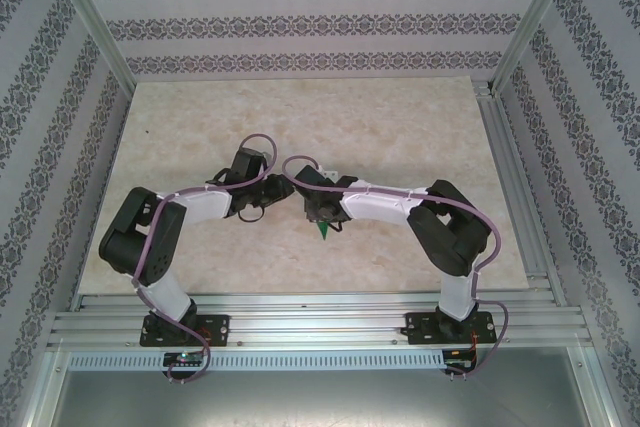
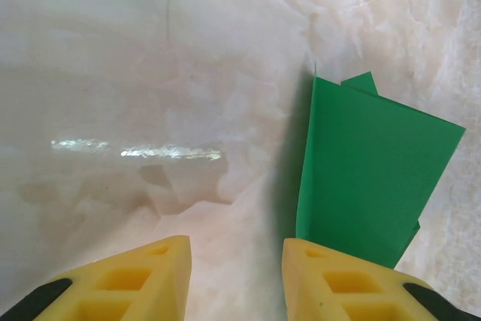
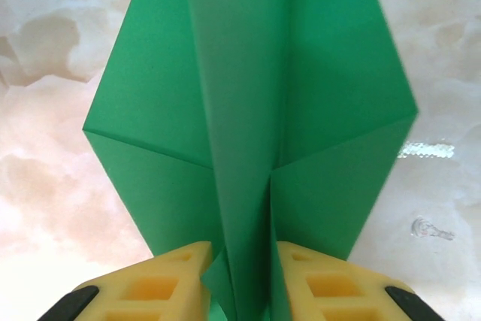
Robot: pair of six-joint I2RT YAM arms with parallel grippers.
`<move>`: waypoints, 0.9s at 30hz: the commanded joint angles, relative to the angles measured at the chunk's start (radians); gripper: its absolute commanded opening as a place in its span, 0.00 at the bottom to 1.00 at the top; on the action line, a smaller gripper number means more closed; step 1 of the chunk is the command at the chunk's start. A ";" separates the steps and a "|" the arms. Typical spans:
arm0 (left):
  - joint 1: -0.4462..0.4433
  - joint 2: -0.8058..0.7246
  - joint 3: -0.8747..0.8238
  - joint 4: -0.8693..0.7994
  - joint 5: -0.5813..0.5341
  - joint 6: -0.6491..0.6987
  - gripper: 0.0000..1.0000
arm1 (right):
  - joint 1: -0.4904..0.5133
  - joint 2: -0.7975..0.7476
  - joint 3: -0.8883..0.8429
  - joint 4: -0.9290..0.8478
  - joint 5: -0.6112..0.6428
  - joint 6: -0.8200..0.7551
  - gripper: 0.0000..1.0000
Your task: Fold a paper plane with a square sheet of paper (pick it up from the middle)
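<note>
Seen from overhead, the two arms meet over the middle of the table (image 1: 400,127), and only a small green tip of the paper plane (image 1: 324,234) pokes out beneath the right wrist, toward 6 o'clock; the rest is covered by the arm. In the right wrist view, the right gripper (image 3: 242,261) has a yellow finger on either side of the plane's raised centre fold. Whether they press it or merely flank it is hard to make out. The wings spread to 9 and 3 o'clock, and the far end is cut off at 12. The left gripper (image 2: 237,276) stands apart with bare table between its fingers. The plane lies at its 3 o'clock, its near corner hidden behind the right-hand finger.
</note>
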 commanded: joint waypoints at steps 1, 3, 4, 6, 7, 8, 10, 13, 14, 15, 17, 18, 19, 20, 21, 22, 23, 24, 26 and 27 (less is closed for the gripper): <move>0.021 -0.039 -0.009 -0.043 -0.054 0.024 0.43 | 0.010 0.013 0.022 -0.026 0.053 0.012 0.27; 0.027 -0.055 -0.015 -0.063 -0.083 0.025 0.47 | 0.010 0.020 0.023 -0.026 0.057 0.013 0.27; 0.030 -0.065 -0.017 -0.072 -0.098 0.027 0.49 | 0.011 0.023 0.025 -0.026 0.056 0.014 0.27; 0.037 -0.091 -0.024 -0.098 -0.137 0.031 0.56 | 0.010 0.032 0.029 -0.026 0.052 0.014 0.26; 0.041 -0.107 -0.025 -0.115 -0.157 0.033 0.60 | 0.010 0.034 0.030 -0.024 0.049 0.013 0.26; 0.044 -0.120 -0.027 -0.128 -0.174 0.036 0.63 | 0.010 0.037 0.031 -0.024 0.048 0.014 0.25; 0.053 -0.151 -0.032 -0.158 -0.213 0.044 0.71 | 0.010 0.040 0.033 -0.022 0.048 0.014 0.24; 0.064 -0.191 -0.039 -0.192 -0.264 0.047 0.79 | 0.010 0.044 0.036 -0.024 0.047 0.014 0.20; 0.066 -0.201 -0.044 -0.196 -0.275 0.048 0.81 | 0.010 0.044 0.037 -0.026 0.050 0.015 0.20; 0.068 -0.212 -0.047 -0.203 -0.284 0.048 0.82 | 0.010 0.044 0.037 -0.027 0.053 0.017 0.19; 0.072 -0.225 -0.051 -0.210 -0.297 0.050 0.85 | 0.010 0.044 0.038 -0.032 0.058 0.018 0.16; 0.074 -0.231 -0.052 -0.215 -0.302 0.051 0.86 | 0.010 0.047 0.039 -0.035 0.062 0.018 0.13; 0.074 -0.233 -0.053 -0.219 -0.305 0.051 0.87 | 0.010 0.048 0.039 -0.035 0.064 0.018 0.12; 0.076 -0.236 -0.052 -0.223 -0.308 0.054 0.88 | 0.010 0.049 0.041 -0.036 0.066 0.017 0.11; 0.078 -0.239 -0.054 -0.225 -0.311 0.054 0.89 | 0.010 0.050 0.041 -0.037 0.066 0.017 0.10; 0.079 -0.240 -0.054 -0.227 -0.314 0.056 0.90 | 0.010 0.051 0.041 -0.037 0.068 0.016 0.09; 0.080 -0.242 -0.054 -0.228 -0.316 0.056 0.91 | 0.010 0.052 0.041 -0.036 0.069 0.014 0.08; 0.080 -0.244 -0.055 -0.231 -0.318 0.058 0.91 | 0.011 0.053 0.042 -0.039 0.072 0.011 0.07; 0.080 -0.243 -0.054 -0.235 -0.319 0.060 0.92 | 0.013 0.055 0.047 -0.044 0.077 0.004 0.05; 0.081 -0.242 -0.054 -0.236 -0.319 0.060 0.92 | 0.014 0.057 0.050 -0.047 0.082 -0.003 0.06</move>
